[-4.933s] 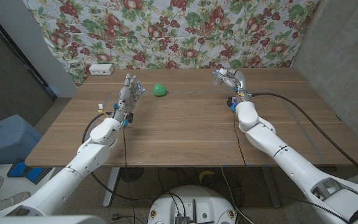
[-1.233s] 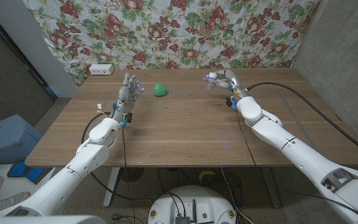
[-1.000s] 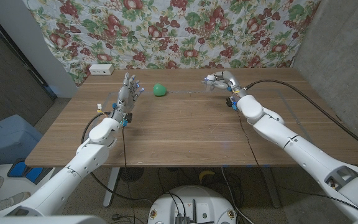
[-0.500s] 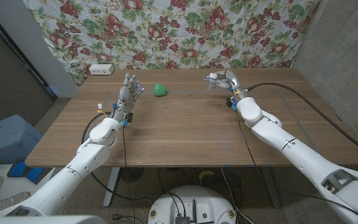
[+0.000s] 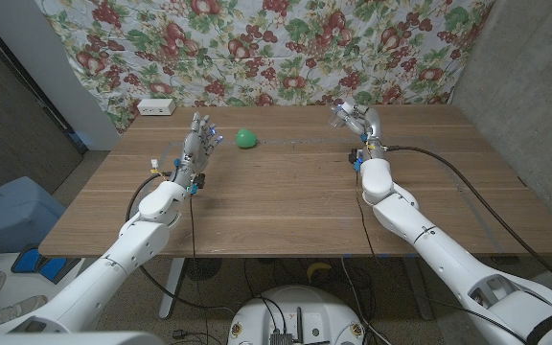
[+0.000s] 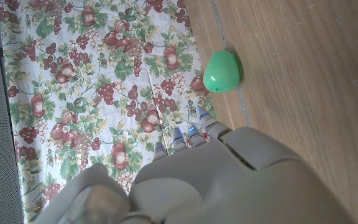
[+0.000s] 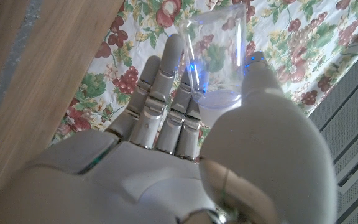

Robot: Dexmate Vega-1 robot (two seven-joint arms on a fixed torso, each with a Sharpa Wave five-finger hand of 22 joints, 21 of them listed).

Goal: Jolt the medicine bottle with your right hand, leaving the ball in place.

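Bare table (image 5: 286,192) between the hands; ball (image 5: 246,139) near left hand (image 5: 197,146)

Clear medicine bottle (image 7: 219,59) with pale cap, pinched in my raised right hand (image 5: 356,120); green ball (image 5: 246,139) rests at its nine o'clock.

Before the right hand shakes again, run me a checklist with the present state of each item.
1. Bottle held in the right hand: ok, thumb and fingers close on it.
2. Bottle off the table: ok, raised in the hand.
3. Ball apart from the right hand: ok, well to the side of it.
4. Left hand holding nothing, beside the ball and not touching it: ok.
5. Bottle cap on: cannot tell.
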